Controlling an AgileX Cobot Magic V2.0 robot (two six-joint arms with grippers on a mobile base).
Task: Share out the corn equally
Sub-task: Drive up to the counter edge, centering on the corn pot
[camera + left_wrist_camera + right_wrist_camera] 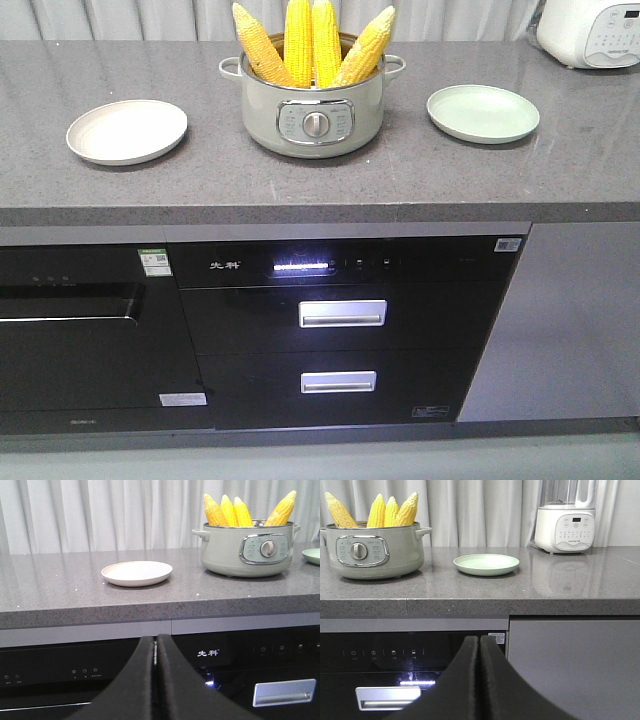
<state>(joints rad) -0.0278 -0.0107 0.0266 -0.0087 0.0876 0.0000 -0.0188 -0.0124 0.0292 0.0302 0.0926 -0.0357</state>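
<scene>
Several yellow corn cobs (311, 42) stand upright, fanned out, in a pale green electric pot (314, 117) at the back middle of the grey counter. The corn (235, 511) also shows in the left wrist view, and the corn (385, 511) in the right wrist view. A cream plate (126, 131) lies left of the pot, a mint green plate (483, 112) right of it; both hold nothing. My left gripper (155, 641) is shut and sits low in front of the cabinets. My right gripper (479, 641) is shut too, at the same height. Neither gripper shows in the front view.
A white blender base (566, 526) stands at the counter's back right. Under the counter edge (320, 213) are a black appliance panel with a lit display (300, 267), two drawers with metal handles (341, 314), and a grey cabinet door (560, 320). White curtains hang behind.
</scene>
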